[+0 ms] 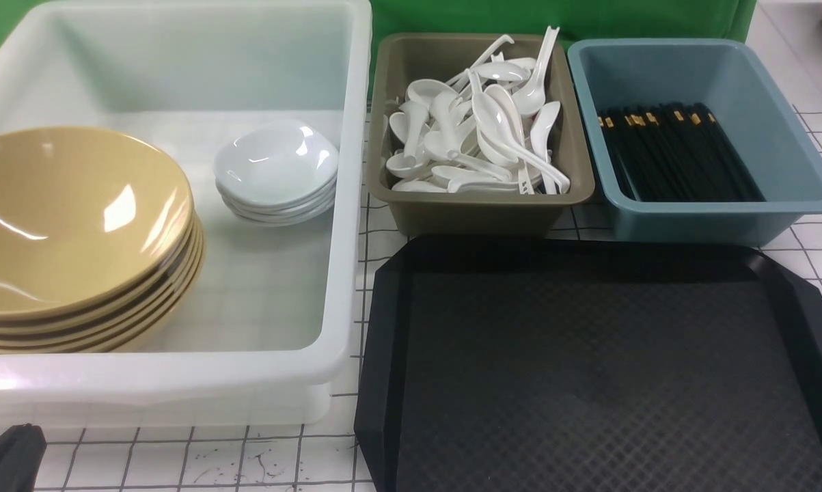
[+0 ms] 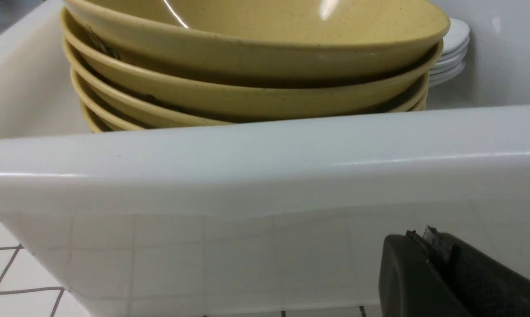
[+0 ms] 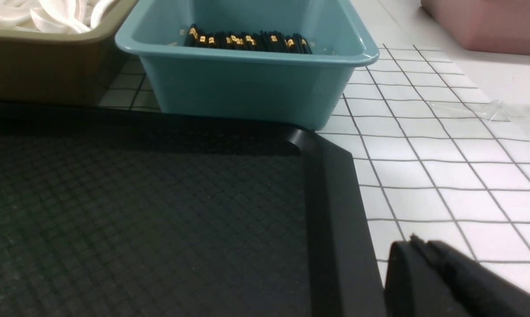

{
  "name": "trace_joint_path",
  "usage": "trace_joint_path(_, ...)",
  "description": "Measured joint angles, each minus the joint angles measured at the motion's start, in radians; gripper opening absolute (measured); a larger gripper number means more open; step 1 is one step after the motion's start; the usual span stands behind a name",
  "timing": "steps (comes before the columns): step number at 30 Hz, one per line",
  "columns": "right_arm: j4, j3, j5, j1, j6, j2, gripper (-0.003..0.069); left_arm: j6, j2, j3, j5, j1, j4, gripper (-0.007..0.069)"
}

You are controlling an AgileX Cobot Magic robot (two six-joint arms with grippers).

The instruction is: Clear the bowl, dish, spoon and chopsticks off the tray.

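The black tray (image 1: pixel 588 355) lies at the front right with nothing on its textured surface (image 3: pixel 159 211). Several yellow bowls (image 1: pixel 69 219) are stacked in the white tub (image 1: pixel 346 205), beside a stack of small white dishes (image 1: pixel 274 160). White spoons (image 1: pixel 479 130) fill the brown bin and black chopsticks (image 1: pixel 677 150) lie in the blue bin. My left gripper (image 2: pixel 423 237) is shut and empty, low in front of the tub's near wall (image 2: pixel 265 167), under the bowls (image 2: pixel 247 53). My right gripper (image 3: pixel 416 244) is slightly open and empty, beside the tray's right rim.
The brown bin (image 1: pixel 479 212) and blue bin (image 1: pixel 779 137) stand side by side just behind the tray. The white tub takes up the left half of the gridded table. A pink container (image 3: pixel 489 22) sits far off to the right.
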State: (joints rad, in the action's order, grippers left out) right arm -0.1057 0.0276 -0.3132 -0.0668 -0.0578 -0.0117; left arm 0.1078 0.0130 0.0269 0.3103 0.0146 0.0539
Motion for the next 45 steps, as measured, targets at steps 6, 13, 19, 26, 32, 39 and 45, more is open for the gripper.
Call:
trace_joint_path(6,0.0,0.0,0.0,0.0,0.0,0.0,0.0077,0.0,0.0,0.0,0.0,0.0,0.0,-0.0013)
trace_joint_path(13,0.0,0.0,0.0,0.0,0.0,0.0,0.0084,-0.002,0.0,0.0,0.0,0.0,0.0,-0.0013)
trace_joint_path(19,0.0,0.0,0.0,0.0,-0.001,0.0,0.0092,-0.002,0.0,0.0,0.0,0.0,0.0,-0.0013)
trace_joint_path(26,0.0,0.0,0.0,0.0,-0.001,0.0,0.01,-0.002,0.0,0.0,0.0,0.0,0.0,-0.0013)
trace_joint_path(32,0.0,0.0,0.0,0.0,-0.001,0.0,0.0107,-0.002,0.0,0.0,0.0,0.0,0.0,-0.0013)
trace_joint_path(39,0.0,0.0,0.0,0.0,-0.002,0.0,0.0112,-0.002,0.0,0.0,0.0,0.0,0.0,-0.0013)
trace_joint_path(45,0.0,0.0,0.0,0.0,-0.002,0.0,0.0121,-0.002,0.0,0.0,0.0,0.0,0.0,-0.0013)
